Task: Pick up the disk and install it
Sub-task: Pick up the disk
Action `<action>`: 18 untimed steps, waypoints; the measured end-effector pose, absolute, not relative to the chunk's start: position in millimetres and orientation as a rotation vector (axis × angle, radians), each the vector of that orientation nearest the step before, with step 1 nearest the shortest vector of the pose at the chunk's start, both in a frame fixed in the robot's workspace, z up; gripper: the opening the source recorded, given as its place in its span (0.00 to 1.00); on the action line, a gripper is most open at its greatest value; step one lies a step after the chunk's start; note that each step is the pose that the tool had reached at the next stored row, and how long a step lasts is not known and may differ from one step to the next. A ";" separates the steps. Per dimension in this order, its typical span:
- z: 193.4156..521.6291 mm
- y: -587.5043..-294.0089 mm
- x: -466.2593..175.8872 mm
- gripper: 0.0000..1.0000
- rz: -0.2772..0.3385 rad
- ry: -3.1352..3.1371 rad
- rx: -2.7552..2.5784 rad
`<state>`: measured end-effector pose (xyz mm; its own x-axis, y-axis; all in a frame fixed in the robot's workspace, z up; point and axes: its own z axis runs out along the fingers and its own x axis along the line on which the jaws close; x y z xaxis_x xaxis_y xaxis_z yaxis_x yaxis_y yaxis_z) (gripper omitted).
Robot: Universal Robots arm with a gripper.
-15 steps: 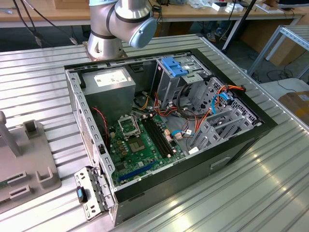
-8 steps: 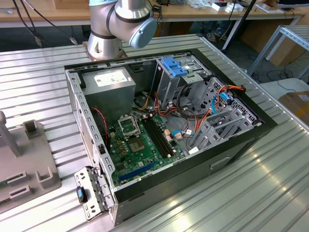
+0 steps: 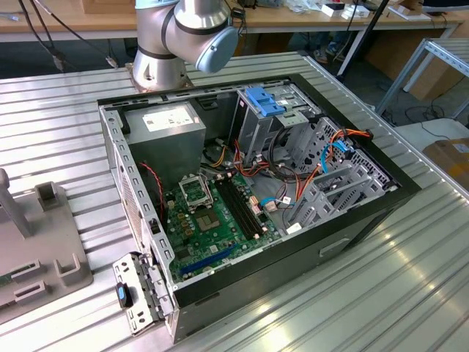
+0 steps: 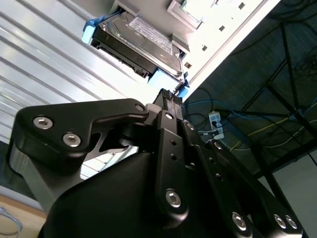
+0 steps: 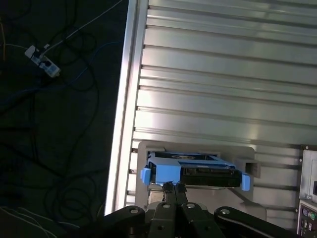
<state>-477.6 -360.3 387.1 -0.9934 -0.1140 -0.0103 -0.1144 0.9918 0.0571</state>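
In both wrist views the black gripper (image 5: 174,186) (image 4: 171,95) fills the near edge of the picture. Its two fingers are drawn narrowly together, with hardly any gap between the tips. The tips show right at the near blue edge of the disk (image 5: 198,169) (image 4: 138,39). I cannot tell whether they touch or pinch it.

The disk is a flat dark hard drive with bright blue plastic rails on its sides. It stands upright in a grey holder, near one edge of the ribbed metal desk (image 5: 223,89). Past that edge, a dark floor carries loose cables and a white power strip (image 5: 42,62).

In the exterior view an open computer case (image 3: 366,213) lies on its side on the same ribbed desk. Inside, nearest the camera, is a green motherboard (image 3: 212,220). Farther back stand a grey power supply (image 3: 165,121) with a white label and a metal drive cage (image 3: 265,103) with a light-blue top. Orange and red cables run between them. A grey fixture (image 3: 37,242) sits on the desk at the exterior view's left. Beyond the case rises the silver base of the arm (image 3: 187,37).
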 end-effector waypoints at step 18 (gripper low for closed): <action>387.1 -360.3 -479.8 0.11 0.091 3.113 -0.391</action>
<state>-479.8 -360.3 387.1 -0.9689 -0.2471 -0.0104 -0.2472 0.9673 0.0572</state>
